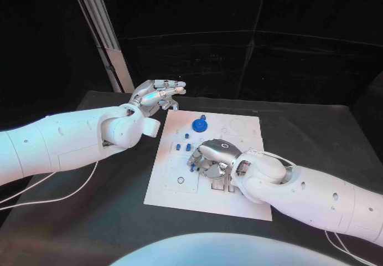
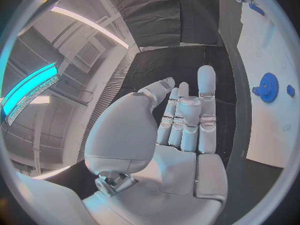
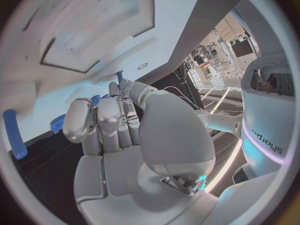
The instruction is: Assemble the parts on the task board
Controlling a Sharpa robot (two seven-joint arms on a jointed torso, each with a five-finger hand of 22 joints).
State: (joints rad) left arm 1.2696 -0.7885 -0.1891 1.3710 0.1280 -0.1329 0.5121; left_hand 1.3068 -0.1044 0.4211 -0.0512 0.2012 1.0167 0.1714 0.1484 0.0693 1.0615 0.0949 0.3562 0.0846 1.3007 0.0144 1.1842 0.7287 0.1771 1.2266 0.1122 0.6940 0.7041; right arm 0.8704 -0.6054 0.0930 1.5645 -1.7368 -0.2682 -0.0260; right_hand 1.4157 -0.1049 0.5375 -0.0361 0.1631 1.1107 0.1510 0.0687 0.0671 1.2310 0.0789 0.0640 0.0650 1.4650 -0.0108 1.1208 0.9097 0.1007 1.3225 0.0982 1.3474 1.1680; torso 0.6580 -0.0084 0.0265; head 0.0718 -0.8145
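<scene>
A black tabletop (image 1: 96,221) carries the white task board (image 1: 180,191). The right robot hand (image 1: 214,159) hovers low over the board's middle, fingers curled; whether it holds a part, I cannot tell. Small blue parts (image 1: 184,147) lie just beside its fingertips, toward the left arm, some with long axes running away from the robot. The blue gear (image 1: 200,125) sits beyond. The left robot hand (image 1: 160,92) waits off the board's far corner, fingers extended, holding nothing.

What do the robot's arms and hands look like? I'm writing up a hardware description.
Both arms are glossy white, rounded shells with small dark dots and thin white cables trailing from them. The left hand and right hand are pale grey and silver with segmented fingers, pale rounded fingertips and smooth pale palm pads.
</scene>
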